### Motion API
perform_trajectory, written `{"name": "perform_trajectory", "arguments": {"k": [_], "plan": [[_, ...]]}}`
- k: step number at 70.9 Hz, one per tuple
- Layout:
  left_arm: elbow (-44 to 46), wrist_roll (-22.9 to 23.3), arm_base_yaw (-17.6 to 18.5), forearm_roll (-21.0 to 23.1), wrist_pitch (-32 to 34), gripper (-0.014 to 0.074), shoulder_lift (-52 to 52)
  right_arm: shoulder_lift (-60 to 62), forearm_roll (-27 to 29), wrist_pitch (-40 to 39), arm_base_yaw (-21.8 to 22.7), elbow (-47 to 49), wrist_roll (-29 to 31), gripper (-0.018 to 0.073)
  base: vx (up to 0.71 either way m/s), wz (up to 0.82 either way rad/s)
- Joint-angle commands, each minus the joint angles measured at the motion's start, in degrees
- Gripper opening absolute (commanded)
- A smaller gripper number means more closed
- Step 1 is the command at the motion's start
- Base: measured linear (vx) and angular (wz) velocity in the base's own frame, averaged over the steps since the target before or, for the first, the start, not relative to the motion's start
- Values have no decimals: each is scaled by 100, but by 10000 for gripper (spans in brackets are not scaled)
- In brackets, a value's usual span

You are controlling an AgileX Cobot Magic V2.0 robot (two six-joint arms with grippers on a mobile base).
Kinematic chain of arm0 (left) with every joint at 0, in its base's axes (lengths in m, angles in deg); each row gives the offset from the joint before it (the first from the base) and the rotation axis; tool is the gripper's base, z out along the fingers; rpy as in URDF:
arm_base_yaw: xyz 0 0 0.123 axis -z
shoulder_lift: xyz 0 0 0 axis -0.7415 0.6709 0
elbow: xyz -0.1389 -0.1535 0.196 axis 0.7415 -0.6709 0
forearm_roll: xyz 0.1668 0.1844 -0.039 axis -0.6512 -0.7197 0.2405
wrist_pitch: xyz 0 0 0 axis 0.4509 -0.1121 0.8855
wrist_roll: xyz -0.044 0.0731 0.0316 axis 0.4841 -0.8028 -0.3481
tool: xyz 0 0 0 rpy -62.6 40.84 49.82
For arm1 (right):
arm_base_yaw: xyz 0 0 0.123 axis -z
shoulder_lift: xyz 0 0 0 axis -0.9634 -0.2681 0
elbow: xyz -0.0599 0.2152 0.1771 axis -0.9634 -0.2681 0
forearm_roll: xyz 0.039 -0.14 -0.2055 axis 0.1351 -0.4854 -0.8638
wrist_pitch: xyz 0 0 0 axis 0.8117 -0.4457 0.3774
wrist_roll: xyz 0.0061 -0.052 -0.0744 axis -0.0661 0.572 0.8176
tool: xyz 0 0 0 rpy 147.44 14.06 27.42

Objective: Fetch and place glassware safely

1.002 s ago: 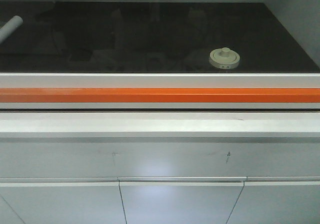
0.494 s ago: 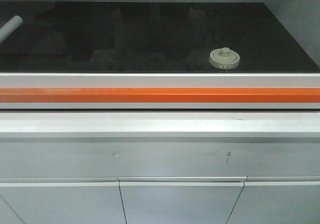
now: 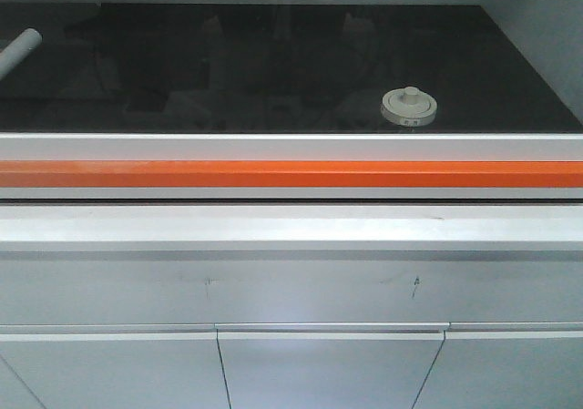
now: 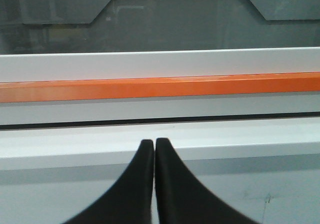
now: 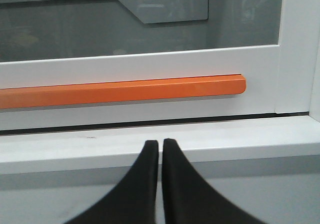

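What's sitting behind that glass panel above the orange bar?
A cream knobbed disc on a dark worktop, plus a grey tube at left.

Knobbed disc on worktop (image 3: 273,63), right side, behind handle (image 3: 291,173)

The disc's (image 3: 409,106) rim marks are too small to read.

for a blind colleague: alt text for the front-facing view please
A small cream-white knobbed disc stands right of centre on a dark surface, just behind a white frame carrying an orange bar. White cabinet doors fill the bottom; a grey tube enters at far left.
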Motion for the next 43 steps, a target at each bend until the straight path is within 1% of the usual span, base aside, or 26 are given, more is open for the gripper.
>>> {"name": "perform_trajectory", "arguments": {"k": [1, 14, 20, 24, 29, 32, 36, 39, 43], "plan": [[-122, 50, 9, 42, 458, -7, -66, 72, -64, -457, 28, -102, 49, -1, 0, 0], [-122, 55, 9, 47, 457, -7, -66, 72, -58, -456, 28, -102, 49, -1, 0, 0], [-122, 55, 9, 66, 558, -7, -66, 72, -34, -560, 28, -102, 49, -1, 0, 0], [-115, 60, 9, 73, 765, -7, -66, 72, 0, -698, 28, -102, 49, -1, 0, 0], [-110, 66, 9, 236, 1116, -7, -66, 72, 0, -829, 28, -102, 49, -1, 0, 0], [-108, 57, 9, 348, 1383, -7, -66, 72, 0, -887, 28, -96, 49, -1, 0, 0], [-68, 59, 9, 358, 1802, -7, -66, 72, 0, -1033, 28, -78, 49, -1, 0, 0], [21, 59, 9, 358, 1934, -7, -66, 72, 0, -1105, 28, -39, 49, -1, 0, 0], [264, 55, 9, 346, 1894, -7, -32, 72, 0, -1144, 28, 105, 49, -1, 0, 0]]}}
